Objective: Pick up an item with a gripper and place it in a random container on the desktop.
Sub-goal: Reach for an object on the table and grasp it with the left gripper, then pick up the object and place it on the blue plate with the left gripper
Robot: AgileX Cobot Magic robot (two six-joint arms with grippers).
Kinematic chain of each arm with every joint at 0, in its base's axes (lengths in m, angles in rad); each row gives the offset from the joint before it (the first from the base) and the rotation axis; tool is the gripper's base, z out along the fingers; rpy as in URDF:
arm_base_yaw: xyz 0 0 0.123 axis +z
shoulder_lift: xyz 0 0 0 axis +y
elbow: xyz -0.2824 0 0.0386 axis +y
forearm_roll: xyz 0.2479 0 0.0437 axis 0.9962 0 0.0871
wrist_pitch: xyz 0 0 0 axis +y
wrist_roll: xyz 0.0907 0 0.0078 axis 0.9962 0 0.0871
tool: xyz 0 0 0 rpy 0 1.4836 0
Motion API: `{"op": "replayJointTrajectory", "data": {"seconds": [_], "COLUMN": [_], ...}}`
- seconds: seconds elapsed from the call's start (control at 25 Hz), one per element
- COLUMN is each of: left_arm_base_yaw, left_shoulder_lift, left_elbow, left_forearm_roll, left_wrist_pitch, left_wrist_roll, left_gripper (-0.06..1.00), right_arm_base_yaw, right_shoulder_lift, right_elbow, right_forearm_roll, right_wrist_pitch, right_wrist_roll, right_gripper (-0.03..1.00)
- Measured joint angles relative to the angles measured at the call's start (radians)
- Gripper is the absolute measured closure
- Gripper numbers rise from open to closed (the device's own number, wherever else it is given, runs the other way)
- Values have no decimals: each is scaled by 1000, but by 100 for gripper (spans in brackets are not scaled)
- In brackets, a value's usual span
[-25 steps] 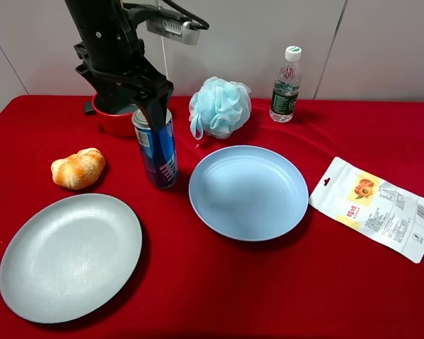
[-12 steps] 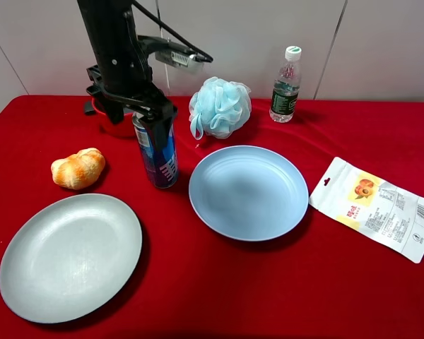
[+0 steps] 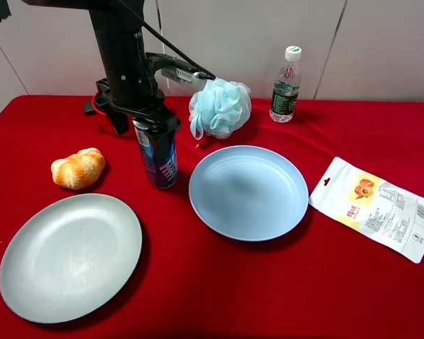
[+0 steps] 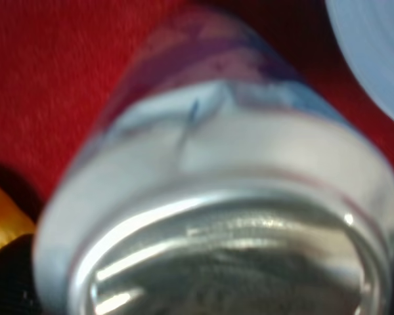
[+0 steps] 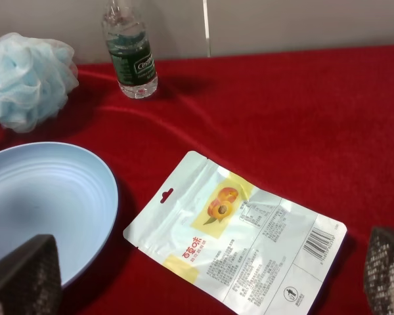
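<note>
Gripper (image 3: 154, 126) has sunk lower over can (image 3: 160, 161) top; can unmoved; fingers still wide open.

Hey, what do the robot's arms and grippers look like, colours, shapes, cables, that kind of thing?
The left arm is black and rounded, with a thin black cable running out to a small silver-grey camera box at its wrist. The left gripper is black too. Of the right gripper only the fingers show: dark, blunt pads with a fine grid texture. No markings are visible.
</note>
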Motion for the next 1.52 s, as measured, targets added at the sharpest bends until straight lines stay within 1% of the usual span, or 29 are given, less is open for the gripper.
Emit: {"op": "replayJointTrajectory", "data": {"seconds": [0.2,0.48,0.56,0.64,0.72,0.8,0.88,1.52], "left_arm_base_yaw": [0,0,0,0,0,0,0,0], "left_shoulder_lift": [0,31,37,36,36,36,36,36], "left_elbow": [0,0,0,0,0,0,0,0], "left_forearm_roll": [0,-1,-3,-3,-5,-5,-9,-9], "left_wrist_pitch": [-56,-73,-73,-75,-75,-76,-77,-77], "left_wrist_roll": [18,21,22,25,25,26,27,30], "left_gripper": [-5,-5,-4,0,7,16,28,28], "right_arm_base_yaw": [0,0,0,0,0,0,0,0], "right_shoulder_lift": [0,0,0,0,0,0,0,0], "right_elbow": [0,0,0,0,0,0,0,0], "right_forearm_roll": [0,0,0,0,0,0,0,0], "right_wrist_pitch": [0,0,0,0,0,0,0,0], "right_wrist_roll": [0,0,0,0,0,0,0,0], "right_gripper": [28,28,28,28,28,28,28,28]}}
